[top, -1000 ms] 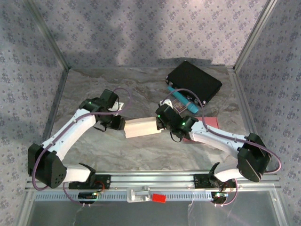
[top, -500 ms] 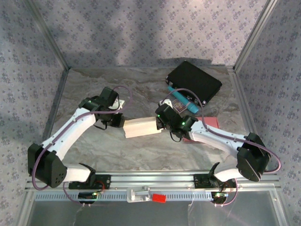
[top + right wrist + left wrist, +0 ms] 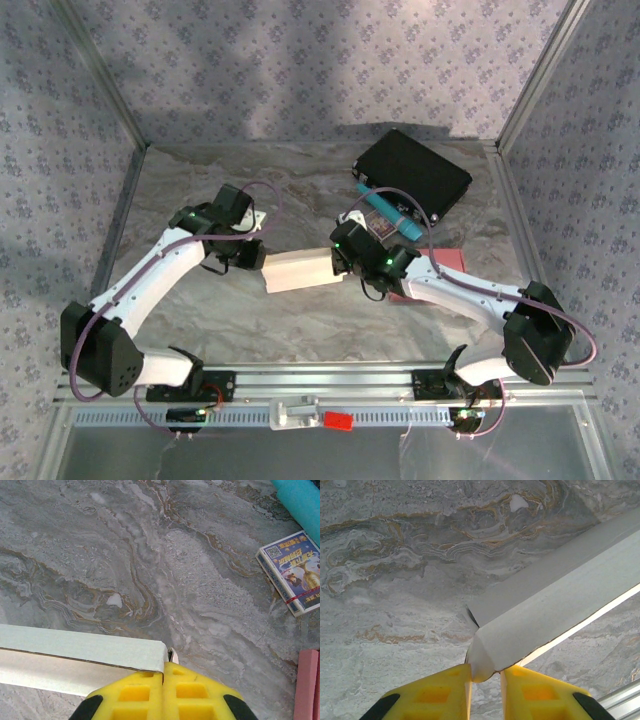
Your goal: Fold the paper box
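the box (image 3: 298, 270) is at the middle of the table (image 3: 200, 180), stretched between the two hands. the left hand (image 3: 486, 672) is nearly closed, its yellow fingers (image 3: 440, 692) pinching a folded corner of the box. the right hand (image 3: 163, 672) is fully closed against the box's other end; it may be nipping a thin flap, hard to tell. a card pack (image 3: 292, 572) lies apart, to its right.

Your top camera sits high over the near edge and looks down on the whole surface (image 3: 300, 180). Your two wrist cameras sit low and very close, looking past the left hand (image 3: 485, 677) and the right hand (image 3: 163, 672). All three see the paper box (image 3: 300, 270).
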Robot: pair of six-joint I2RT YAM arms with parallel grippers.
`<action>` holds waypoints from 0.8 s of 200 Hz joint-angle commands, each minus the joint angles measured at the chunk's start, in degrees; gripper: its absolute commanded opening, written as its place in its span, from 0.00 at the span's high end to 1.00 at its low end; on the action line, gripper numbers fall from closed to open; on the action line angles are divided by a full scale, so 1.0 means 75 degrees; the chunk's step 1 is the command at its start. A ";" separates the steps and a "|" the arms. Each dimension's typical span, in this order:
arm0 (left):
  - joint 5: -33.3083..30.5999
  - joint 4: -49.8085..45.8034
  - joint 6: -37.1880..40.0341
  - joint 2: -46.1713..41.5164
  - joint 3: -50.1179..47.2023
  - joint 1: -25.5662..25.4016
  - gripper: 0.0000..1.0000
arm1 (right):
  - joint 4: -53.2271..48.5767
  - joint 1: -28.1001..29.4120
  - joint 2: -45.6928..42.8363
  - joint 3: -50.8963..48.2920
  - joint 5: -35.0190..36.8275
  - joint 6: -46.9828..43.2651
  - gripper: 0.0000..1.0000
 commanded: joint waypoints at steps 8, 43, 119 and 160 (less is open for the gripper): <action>-0.0066 0.0017 0.0113 0.0119 0.0246 0.0035 0.80 | -0.0687 -0.0017 0.0209 -0.0008 -0.0216 0.0106 1.00; -0.0182 0.0008 0.0100 0.0095 0.0212 -0.0024 0.82 | -0.0685 -0.0022 0.0221 0.0014 -0.0205 0.0125 1.00; -0.0095 -0.0159 -0.0151 0.0172 0.0469 -0.0050 0.90 | -0.0755 -0.0014 0.0241 0.0061 -0.0159 0.0118 1.00; 0.0405 -0.0585 -0.1026 0.0287 0.0805 -0.0045 0.92 | -0.0855 0.0023 0.0299 0.0153 -0.0094 0.0096 1.00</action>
